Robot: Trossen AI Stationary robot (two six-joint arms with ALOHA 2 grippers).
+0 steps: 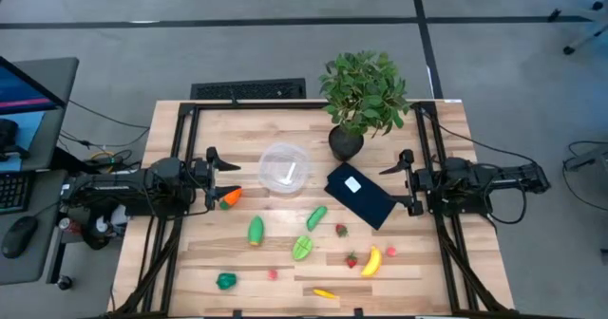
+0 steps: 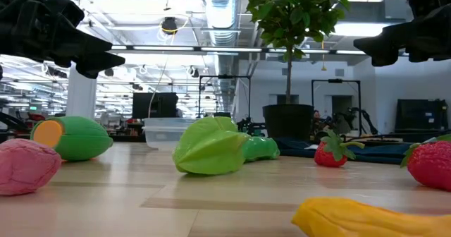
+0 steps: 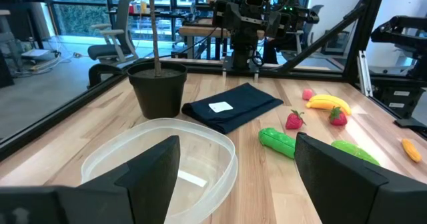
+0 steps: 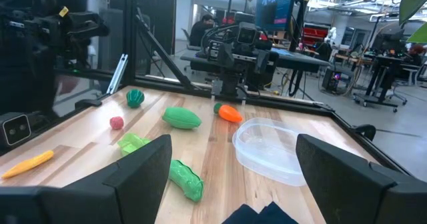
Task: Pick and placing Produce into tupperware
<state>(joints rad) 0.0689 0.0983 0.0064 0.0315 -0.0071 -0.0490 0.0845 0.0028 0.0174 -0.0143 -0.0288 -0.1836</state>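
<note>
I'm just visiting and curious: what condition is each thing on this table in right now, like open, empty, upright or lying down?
tupperware: upright, no lid, no produce inside.
potted plant: standing upright.
dark blue cloth: lying flat.
carrot: lying loose on the table.
banana: lying loose on the table.
left gripper: open, holding nothing.
right gripper: open, holding nothing.

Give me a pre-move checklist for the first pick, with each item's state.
1. Left gripper open, holding nothing: ok.
2. Right gripper open, holding nothing: ok.
3. Clear bowl upright, no produce inside: ok.
4. Carrot right beside the left gripper, nothing but the gripper's finger over it: ok.
5. Dark blue cloth lies clear of the bowl: ok.
6. Potted plant leaves clear of the bowl: ok.
</note>
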